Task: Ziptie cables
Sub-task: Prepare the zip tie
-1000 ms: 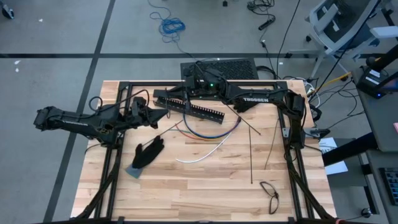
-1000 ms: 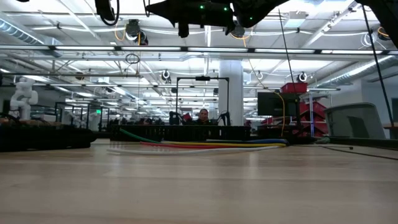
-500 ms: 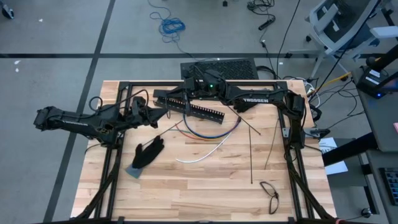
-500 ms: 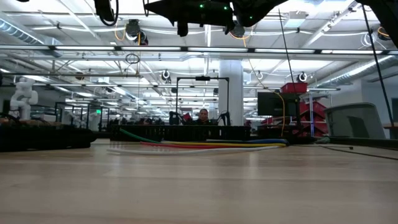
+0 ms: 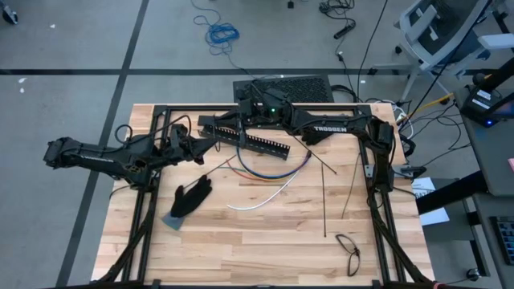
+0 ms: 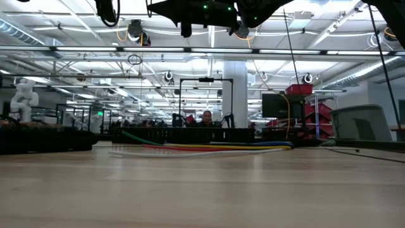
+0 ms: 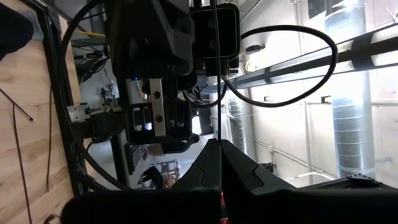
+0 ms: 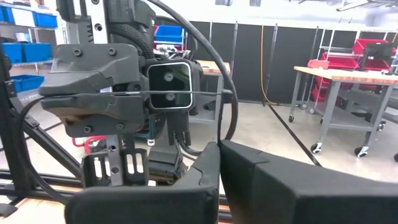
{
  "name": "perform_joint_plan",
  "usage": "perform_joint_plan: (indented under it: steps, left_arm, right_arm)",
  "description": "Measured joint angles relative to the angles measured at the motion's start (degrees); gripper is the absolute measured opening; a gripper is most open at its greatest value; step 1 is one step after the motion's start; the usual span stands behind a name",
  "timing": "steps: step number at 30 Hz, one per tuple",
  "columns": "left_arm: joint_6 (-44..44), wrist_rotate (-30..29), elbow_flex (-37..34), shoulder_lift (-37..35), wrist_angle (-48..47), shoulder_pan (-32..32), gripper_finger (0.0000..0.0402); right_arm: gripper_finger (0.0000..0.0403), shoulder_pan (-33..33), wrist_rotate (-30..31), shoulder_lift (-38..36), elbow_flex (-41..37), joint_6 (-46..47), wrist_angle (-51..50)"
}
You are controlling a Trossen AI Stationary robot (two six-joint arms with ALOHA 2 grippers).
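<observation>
A: so where are the arms? both up off the wooden table [image 5: 265, 241], facing each other near the back edge. left gripper [image 5: 210, 144] pinched on a thin black strip [image 7: 219, 93], right gripper [image 5: 227, 127] clamped closed, fingers touching.

B: and the cables [image 5: 273, 172]? lying in arcs mid-table, just in front of the long black slotted bar [image 5: 257, 143]. black glove [image 5: 190, 197] near the left side, eyeglasses [image 5: 348, 250] front right. big open workshop behind.

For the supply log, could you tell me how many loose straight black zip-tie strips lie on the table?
4 that I can make out: one long strip at centre-right, one slanting beside the right frame rail, a short one just past the cables, and one slanting between the black glove and the cables. Others may be hidden under the arms.
</observation>
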Motion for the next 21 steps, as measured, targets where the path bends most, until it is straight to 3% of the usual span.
perform_joint_plan:
  steps: [21]
  left_arm:
    - [-1.6, 1.6, 0.0, 0.0, 0.6, 0.0, 0.0000]
  right_arm:
    - [0.0000, -0.1, 0.1, 0.0, 0.0, 0.0, 0.0]
